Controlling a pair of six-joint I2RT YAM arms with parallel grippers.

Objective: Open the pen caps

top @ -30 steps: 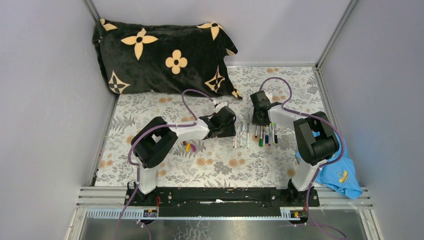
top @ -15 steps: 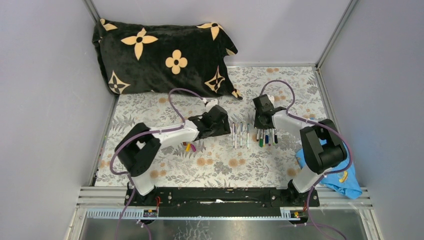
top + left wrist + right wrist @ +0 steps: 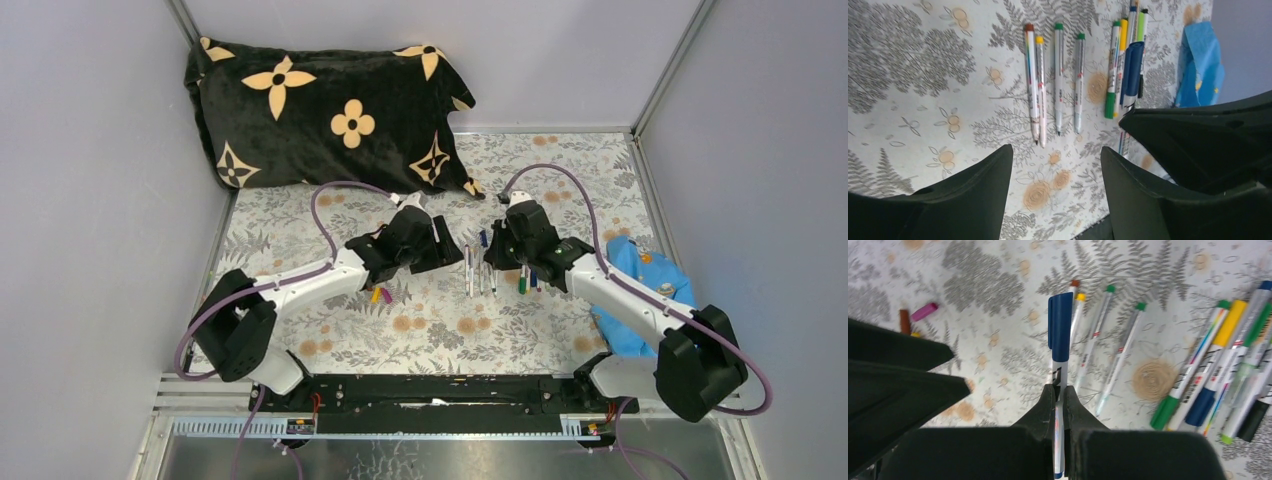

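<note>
Compared with one second earlier, both arms had lifted their grippers higher above the floral table [image 3: 440, 330]. The left gripper [image 3: 1055, 167] had widened and stood spread, holding nothing, above four uncapped pens [image 3: 1059, 75] lying side by side. The right gripper [image 3: 1059, 396], formerly nearly closed over the capped pens [image 3: 1198, 370], had shifted toward the uncapped row and pinched one pen [image 3: 1060, 371] by its barrel, above the lying ones. The pen's long axis continued the line of the fingers, roughly parallel to the lying pens, with its capped end pointing away from the gripper. Three loose caps [image 3: 924, 311], yellow, magenta and brown-red, lay beside the left arm. The held pen showed a whitish printed barrel and a dark blue cap [image 3: 1060, 327] with a clip, still seated.
</note>
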